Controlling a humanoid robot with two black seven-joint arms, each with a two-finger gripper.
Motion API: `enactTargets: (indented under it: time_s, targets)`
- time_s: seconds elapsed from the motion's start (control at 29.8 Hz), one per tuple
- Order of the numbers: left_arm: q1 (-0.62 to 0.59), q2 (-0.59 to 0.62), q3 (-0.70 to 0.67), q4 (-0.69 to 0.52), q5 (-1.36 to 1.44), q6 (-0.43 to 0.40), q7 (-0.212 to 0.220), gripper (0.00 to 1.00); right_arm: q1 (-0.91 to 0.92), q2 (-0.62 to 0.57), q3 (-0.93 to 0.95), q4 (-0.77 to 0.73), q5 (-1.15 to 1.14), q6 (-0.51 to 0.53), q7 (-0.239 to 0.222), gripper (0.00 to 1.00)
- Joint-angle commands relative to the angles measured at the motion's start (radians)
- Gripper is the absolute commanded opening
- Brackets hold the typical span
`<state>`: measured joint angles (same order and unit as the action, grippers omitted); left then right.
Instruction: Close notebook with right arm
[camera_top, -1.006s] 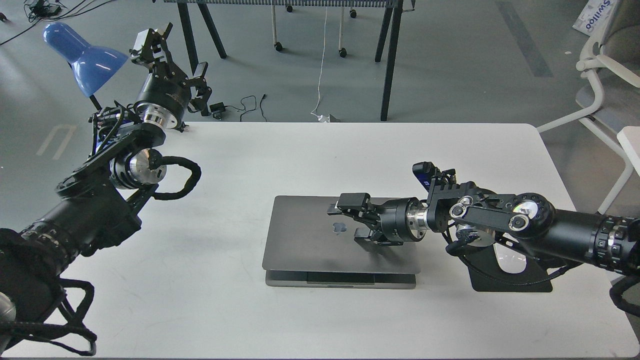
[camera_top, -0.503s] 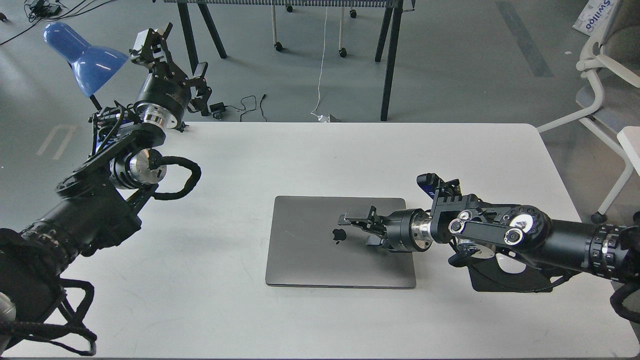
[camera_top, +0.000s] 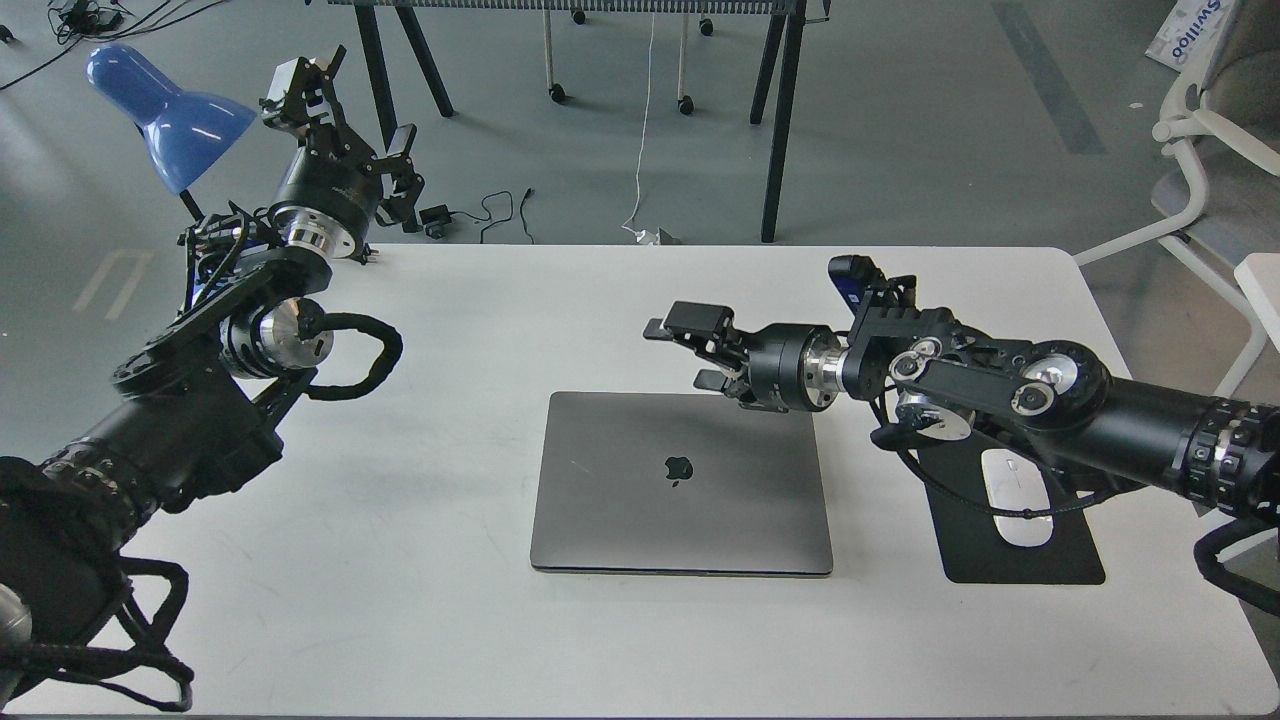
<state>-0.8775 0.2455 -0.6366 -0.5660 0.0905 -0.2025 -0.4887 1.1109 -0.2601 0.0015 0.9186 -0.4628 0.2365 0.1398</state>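
Observation:
The notebook (camera_top: 680, 485) lies shut and flat on the white table (camera_top: 500, 320), its grey lid up with the dark apple logo in the middle. My right gripper (camera_top: 690, 350) is open and empty. It hangs in the air above the notebook's far edge and does not touch the lid. The right arm (camera_top: 1000, 395) comes in from the right, with a small blue module on its wrist. My left gripper (camera_top: 345, 115) is open and empty, raised beyond the table's far left corner, next to the blue lamp (camera_top: 165, 105).
A black mouse pad (camera_top: 1020, 560) with a white mouse (camera_top: 1020, 495) lies right of the notebook, partly under my right arm. A white chair (camera_top: 1215, 180) stands off the right edge. Table legs and cables are on the floor behind.
The lid went from slightly ajar to fully shut. My right gripper then rose off the lid and moved back toward the notebook's far edge. The left arm has not moved.

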Motion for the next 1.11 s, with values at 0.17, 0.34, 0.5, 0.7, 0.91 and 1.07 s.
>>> enactTargets:
  time_s: [0.17, 0.34, 0.5, 0.7, 0.91, 1.07]
  targets:
    - [0.000, 0.000, 0.001, 0.000, 0.000, 0.000, 0.000, 1.00, -0.013, 0.004, 0.530, -0.262, 0.045, 0.000, 0.000, 1.00]
    - [0.000, -0.002, 0.003, 0.000, 0.000, 0.000, 0.000, 1.00, -0.023, -0.008, 0.655, -0.288, 0.159, 0.035, 0.000, 1.00]
    - [-0.001, -0.002, 0.003, 0.000, 0.000, 0.000, 0.000, 1.00, -0.037, -0.053, 0.735, -0.296, 0.276, 0.122, 0.001, 1.00]
    - [-0.001, -0.002, 0.003, 0.000, 0.000, 0.000, 0.000, 1.00, -0.127, -0.064, 0.804, -0.271, 0.299, 0.153, 0.014, 1.00]
    - [-0.001, -0.002, 0.003, 0.000, 0.000, 0.000, 0.000, 1.00, -0.298, -0.056, 1.038, -0.141, 0.302, 0.178, 0.017, 1.00]
    - [-0.001, -0.002, 0.003, 0.000, 0.000, 0.000, 0.000, 1.00, -0.364, -0.039, 1.074, -0.106, 0.302, 0.162, 0.017, 1.00]
